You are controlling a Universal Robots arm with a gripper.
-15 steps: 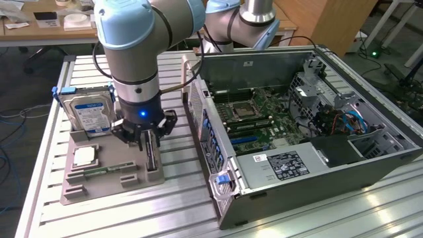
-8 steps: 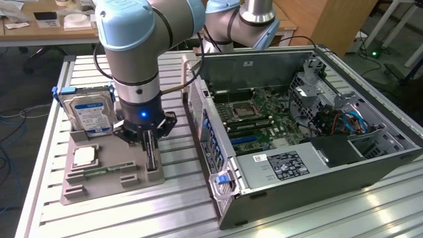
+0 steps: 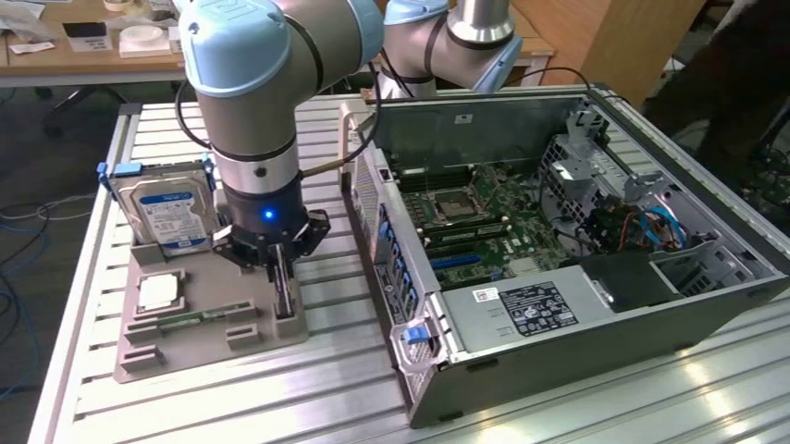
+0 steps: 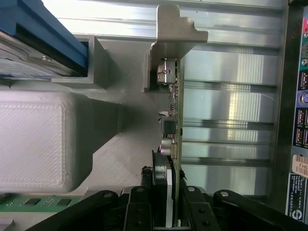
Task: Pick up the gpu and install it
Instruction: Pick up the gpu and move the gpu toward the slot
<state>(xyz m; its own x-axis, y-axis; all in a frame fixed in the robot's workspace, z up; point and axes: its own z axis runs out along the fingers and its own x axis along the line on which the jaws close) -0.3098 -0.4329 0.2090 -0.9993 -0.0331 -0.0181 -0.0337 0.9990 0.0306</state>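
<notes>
The gpu [image 3: 287,301] stands on its edge in a slot of the grey holder tray [image 3: 185,356], on the side nearest the computer. In the wrist view the gpu [image 4: 172,120] shows edge-on, with its silver end bracket [image 4: 173,33] at the far end. My gripper [image 3: 281,273] points straight down over it. Its black fingers [image 4: 139,214] sit on either side of the card near the fan, and the gripper [image 4: 167,216] looks shut on the gpu. The card still rests in the holder.
A blue-labelled hard drive [image 3: 173,215] stands upright at the tray's back, and a green memory stick [image 3: 198,319] lies beside a white block [image 3: 158,291]. The open computer case [image 3: 556,231] lies to the exterior view's right, its port panel [image 4: 296,96] close to the card.
</notes>
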